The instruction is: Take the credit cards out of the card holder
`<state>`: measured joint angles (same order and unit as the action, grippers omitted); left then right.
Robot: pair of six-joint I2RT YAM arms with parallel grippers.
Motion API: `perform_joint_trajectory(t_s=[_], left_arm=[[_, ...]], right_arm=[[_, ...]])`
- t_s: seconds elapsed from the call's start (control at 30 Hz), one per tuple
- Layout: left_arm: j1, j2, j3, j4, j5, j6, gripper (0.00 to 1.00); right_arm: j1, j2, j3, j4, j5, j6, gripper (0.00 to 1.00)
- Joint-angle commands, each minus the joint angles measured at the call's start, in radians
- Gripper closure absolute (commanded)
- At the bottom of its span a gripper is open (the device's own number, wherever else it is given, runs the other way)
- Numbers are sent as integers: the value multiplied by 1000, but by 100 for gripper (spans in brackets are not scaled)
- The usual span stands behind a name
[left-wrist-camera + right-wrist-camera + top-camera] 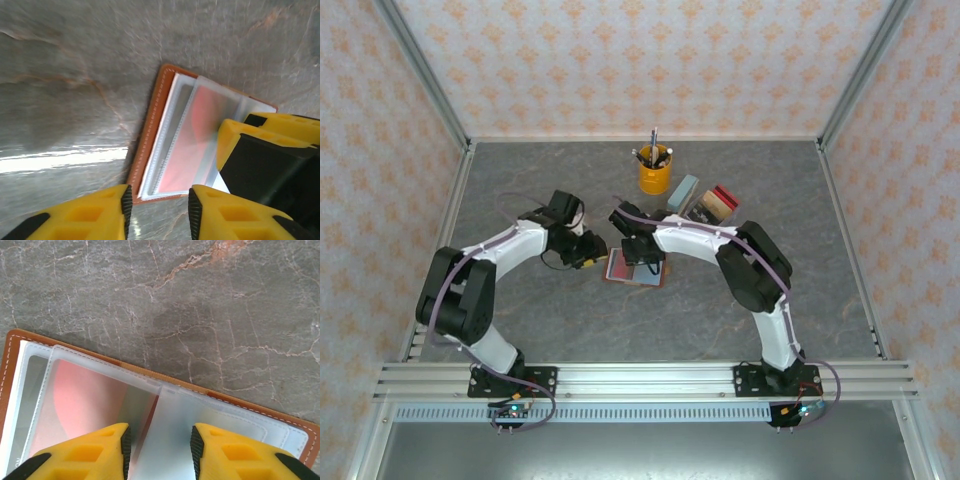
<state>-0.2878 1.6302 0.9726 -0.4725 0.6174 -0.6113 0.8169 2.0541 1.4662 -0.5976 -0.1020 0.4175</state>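
The card holder lies open on the grey table, its reddish-brown leather rim framing clear plastic sleeves. A red credit card shows through one sleeve on the left half. My left gripper hovers at the holder's left corner, jaws apart with nothing between them. My right gripper stands low over the fold, jaws apart on either side of the spine and closed on nothing. Its yellow and black body covers the holder's right half in the left wrist view.
A yellow cup with pens stands behind the holder. A pale blue block and a red and brown stack lie to its right. Patterned walls enclose the table on three sides.
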Motion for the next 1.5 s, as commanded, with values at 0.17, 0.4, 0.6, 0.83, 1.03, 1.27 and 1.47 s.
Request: perform_joint_trajectory(t_s=[0.17, 0.4, 0.6, 0.83, 1.03, 1.27, 1.47], left_arm=[[-41, 99, 57, 53, 24, -7, 70], [-56, 141, 66, 54, 41, -2, 70], [-60, 157, 72, 48, 42, 4, 73], [-62, 159, 77, 35, 26, 14, 75], [-71, 181, 80, 34, 35, 21, 73], [-76, 200, 83, 18, 21, 31, 72], [-76, 194, 81, 44, 84, 38, 73]], right_arm=[[-18, 10, -67, -30, -37, -17, 64], [-21, 7, -80, -12, -57, -13, 64], [-24, 5, -86, -10, -64, -11, 66], [-27, 7, -90, -10, -65, -7, 66], [-27, 9, -93, -9, -70, -7, 66], [-27, 12, -95, -6, -84, -3, 66], [-28, 5, -101, 1, -94, 2, 66]])
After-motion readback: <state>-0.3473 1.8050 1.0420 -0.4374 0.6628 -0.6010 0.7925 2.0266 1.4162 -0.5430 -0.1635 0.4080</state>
